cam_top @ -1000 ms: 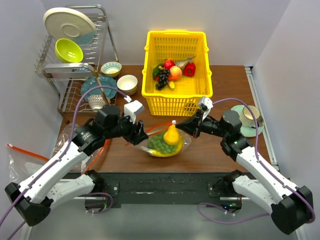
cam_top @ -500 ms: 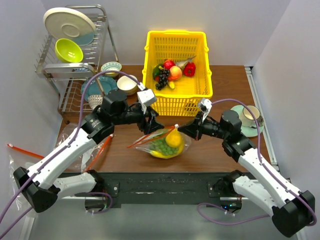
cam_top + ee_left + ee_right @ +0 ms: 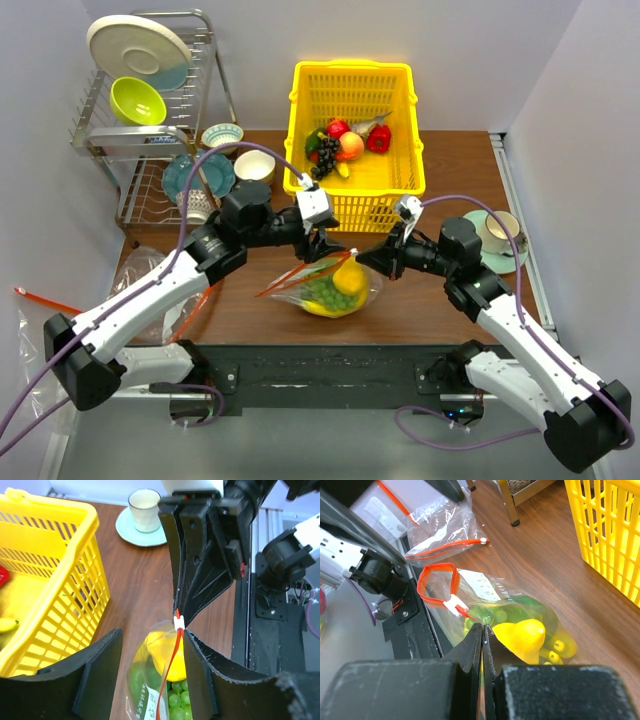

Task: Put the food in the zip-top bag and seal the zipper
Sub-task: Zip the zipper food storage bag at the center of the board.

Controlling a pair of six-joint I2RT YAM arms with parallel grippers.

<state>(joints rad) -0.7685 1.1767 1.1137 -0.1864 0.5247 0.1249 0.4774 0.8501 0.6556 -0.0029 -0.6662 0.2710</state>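
The zip-top bag (image 3: pixel 330 292) lies on the tabletop (image 3: pixel 440 170) just in front of the yellow basket (image 3: pixel 350 205), with the yellow pear (image 3: pixel 520 636) and green grapes (image 3: pixel 172 700) already inside. My right gripper (image 3: pixel 483 630) has its jaws pressed together, apparently on the end of the zipper (image 3: pixel 172 665). My left gripper (image 3: pixel 151 645) straddles that orange-red strip with jaws wide, touching neither side of it.

I judge the step is sealing. The white slider (image 3: pixel 452 603) sits near my right jaws, and beyond it the strip gapes in a loop. To do it well, I should keep the right end anchored and taut, close the left jaws squarely on the slider, and draw it straight along the strip without lifting the bag.

My own right fingers (image 3: pixel 470 652) hide the pinch itself. The left wrist view cuts the strip off at the bottom. I can also make out a banana under the grapes.
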